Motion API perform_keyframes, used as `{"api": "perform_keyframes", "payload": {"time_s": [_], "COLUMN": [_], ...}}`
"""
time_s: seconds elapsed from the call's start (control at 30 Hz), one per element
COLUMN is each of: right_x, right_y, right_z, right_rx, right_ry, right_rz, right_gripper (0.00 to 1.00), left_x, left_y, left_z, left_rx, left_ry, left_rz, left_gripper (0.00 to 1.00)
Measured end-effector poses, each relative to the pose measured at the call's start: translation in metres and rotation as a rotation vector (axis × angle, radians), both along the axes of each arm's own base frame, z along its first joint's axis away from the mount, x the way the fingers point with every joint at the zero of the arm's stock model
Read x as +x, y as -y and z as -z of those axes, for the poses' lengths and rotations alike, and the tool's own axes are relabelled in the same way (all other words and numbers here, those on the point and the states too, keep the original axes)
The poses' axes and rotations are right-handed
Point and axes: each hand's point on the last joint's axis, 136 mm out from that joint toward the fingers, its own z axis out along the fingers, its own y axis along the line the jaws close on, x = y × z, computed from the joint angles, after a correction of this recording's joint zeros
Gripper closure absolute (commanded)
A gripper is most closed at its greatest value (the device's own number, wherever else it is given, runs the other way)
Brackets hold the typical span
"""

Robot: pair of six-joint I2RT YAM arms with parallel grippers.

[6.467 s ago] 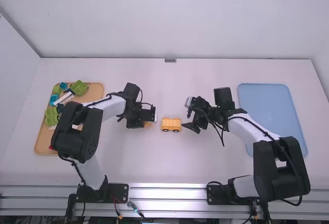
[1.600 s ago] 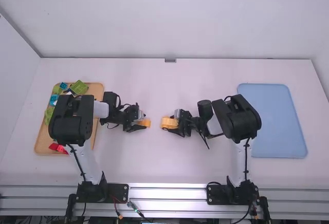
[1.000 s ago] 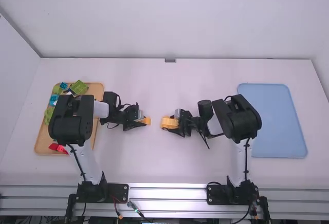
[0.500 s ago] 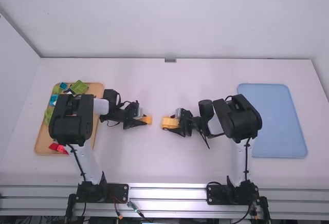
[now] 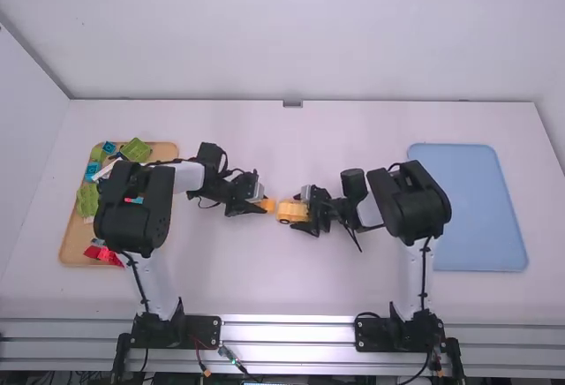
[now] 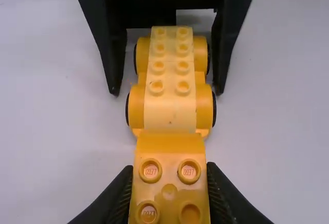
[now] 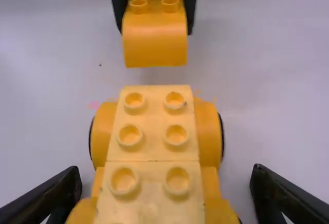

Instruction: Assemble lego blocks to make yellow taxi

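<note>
One white table [image 5: 229,288] carries a blue tray [image 5: 468,200] at right and a smaller wooden tray [image 5: 166,150] of loose blocks [image 5: 136,150] at left. Between them sits the yellow car [image 7: 151,152], my right gripper [image 7: 165,175] spread wide around it. Just left of it, my left gripper [image 6: 169,193] clenches a yellow block [image 7: 155,41]. I judge I'm adding the taxi's upper part: next, align it over the studs [image 7: 176,135], then press squarely.
</note>
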Motion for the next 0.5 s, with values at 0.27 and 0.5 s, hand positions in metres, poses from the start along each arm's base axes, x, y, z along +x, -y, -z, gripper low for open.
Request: {"api": "perform_keyframes", "payload": {"time_s": [0.27,0.5], "right_x": [0.002,-0.002], "right_y": [0.022,0.019], "right_z": [0.0,-0.001], "right_rx": [0.023,0.026], "right_ry": [0.017,0.037], "right_rz": [0.042,0.016], "right_gripper": [0.31,0.09], "left_x": [-0.003,0.007], "left_y": [0.005,0.009], "left_z": [-0.011,-0.038], "left_rx": [-0.052,-0.088], "left_ry": [-0.008,0.025], "left_rz": [0.007,-0.025], "left_gripper": [0.92,0.96]}}
